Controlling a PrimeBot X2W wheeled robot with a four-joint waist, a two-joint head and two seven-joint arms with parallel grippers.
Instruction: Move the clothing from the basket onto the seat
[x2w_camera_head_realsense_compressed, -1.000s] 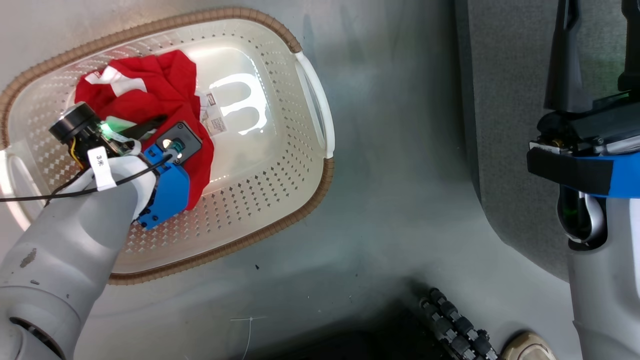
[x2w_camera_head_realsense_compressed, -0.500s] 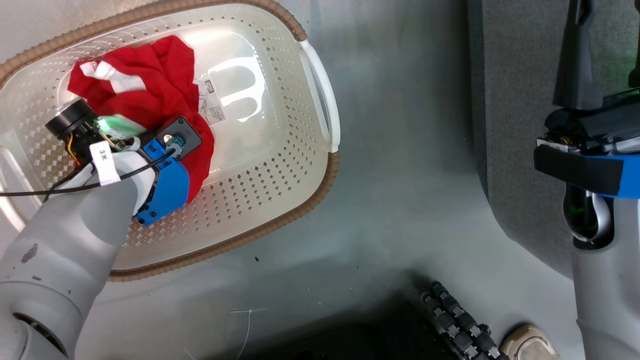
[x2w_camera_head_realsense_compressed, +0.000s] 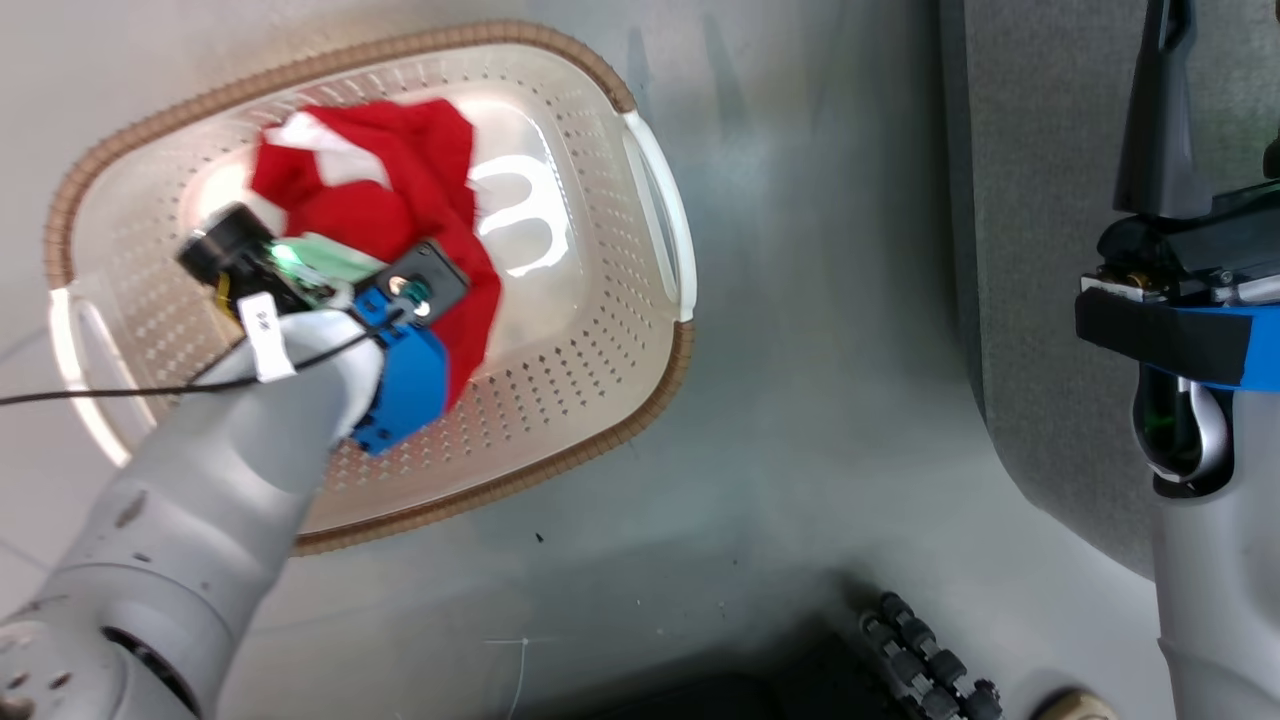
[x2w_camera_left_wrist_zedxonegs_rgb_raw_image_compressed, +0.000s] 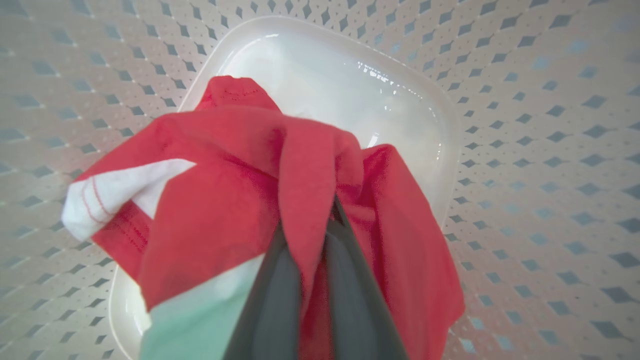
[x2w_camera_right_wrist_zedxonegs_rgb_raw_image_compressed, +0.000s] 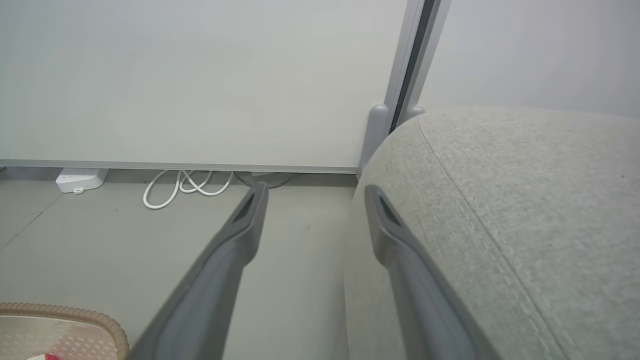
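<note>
Where the basket (x2w_camera_head_realsense_compressed: 600, 420) is sitting: bare grey floor (x2w_camera_head_realsense_compressed: 800, 300) is lying all around it, and open floor is running between the basket and the seat (x2w_camera_head_realsense_compressed: 1040, 250).
Seat: it is standing to the right of the basket, well apart, its round corner pointing toward the basket.
Clothing (x2w_camera_left_wrist_zedxonegs_rgb_raw_image_compressed: 225, 190): it is bunching up inside the basket, over the shiny bottom.
Left gripper (x2w_camera_left_wrist_zedxonegs_rgb_raw_image_compressed: 312, 235): it is reaching down into the basket, its two fingers squeezing a fold of the red cloth.
Right gripper (x2w_camera_right_wrist_zedxonegs_rgb_raw_image_compressed: 315, 192): it is hanging far right of the basket, by the seat's edge, fingers wide apart and holding nothing.
Other things: a white cable (x2w_camera_right_wrist_zedxonegs_rgb_raw_image_compressed: 185, 185) and a small white box (x2w_camera_right_wrist_zedxonegs_rgb_raw_image_compressed: 80, 179) are lying by the wall (x2w_camera_right_wrist_zedxonegs_rgb_raw_image_compressed: 200, 75), beyond the basket.
Feel and shape: the basket is showing hard plastic full of little holes, a brown woven-look rim (x2w_camera_head_realsense_compressed: 480, 500) and a white handle (x2w_camera_head_realsense_compressed: 660, 220); the clothing is looking thin and soft; the seat is wearing rough grey cloth with a stitched seam.
</note>
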